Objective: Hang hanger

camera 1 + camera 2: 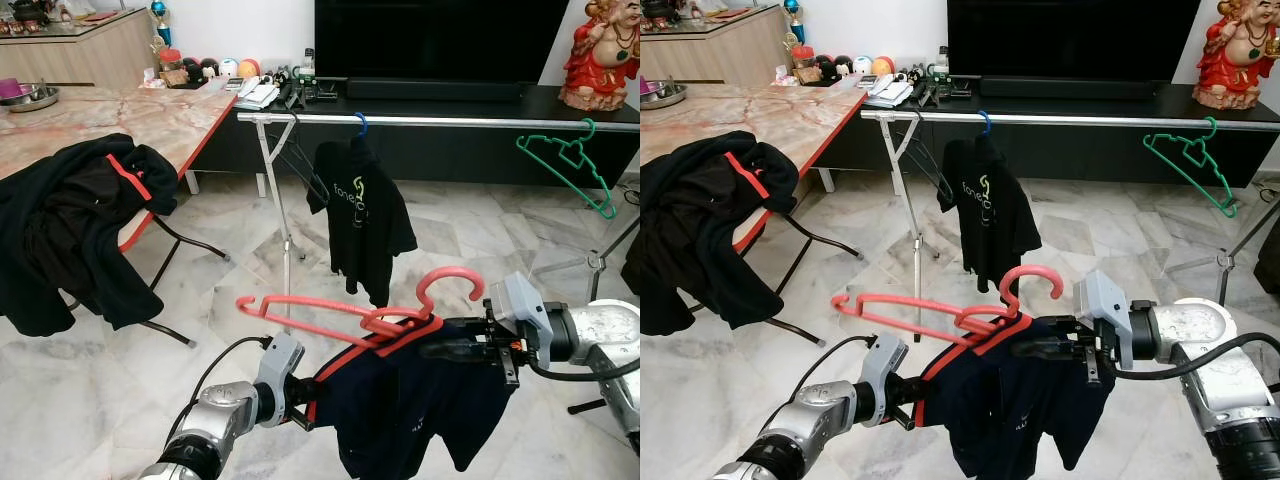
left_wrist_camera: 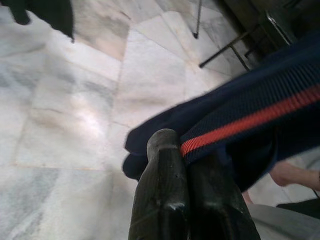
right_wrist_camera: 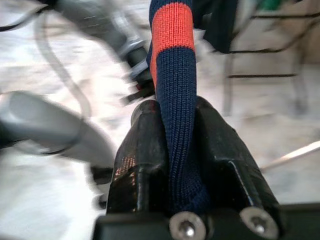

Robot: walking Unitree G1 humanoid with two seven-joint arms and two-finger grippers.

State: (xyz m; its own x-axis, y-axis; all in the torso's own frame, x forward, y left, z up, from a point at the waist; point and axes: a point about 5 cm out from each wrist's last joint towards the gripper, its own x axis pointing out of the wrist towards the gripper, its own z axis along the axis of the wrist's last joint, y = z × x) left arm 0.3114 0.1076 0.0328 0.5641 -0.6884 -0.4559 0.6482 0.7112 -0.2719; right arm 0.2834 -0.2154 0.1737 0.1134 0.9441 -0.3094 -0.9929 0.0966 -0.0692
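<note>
A pink hanger (image 1: 340, 312) lies across the top of a navy shirt (image 1: 400, 400) that has a red-striped collar (image 3: 172, 30). Its hook curls up near my right gripper (image 1: 445, 350), and one arm of it appears tucked in the neck opening. My right gripper is shut on the collar, which runs between its fingers (image 3: 145, 160). My left gripper (image 1: 308, 408), low at the left, is shut on the other end of the collar (image 2: 250, 120). The shirt hangs between both grippers above the floor. The clothes rail (image 1: 450, 122) stands ahead.
On the rail hang a black T-shirt (image 1: 360, 215) on a blue hanger and an empty green hanger (image 1: 570, 160). A marble table (image 1: 150, 110) at the left carries a black jacket (image 1: 75, 225). A TV cabinet (image 1: 450, 95) with a red statue (image 1: 600, 55) stands behind the rail.
</note>
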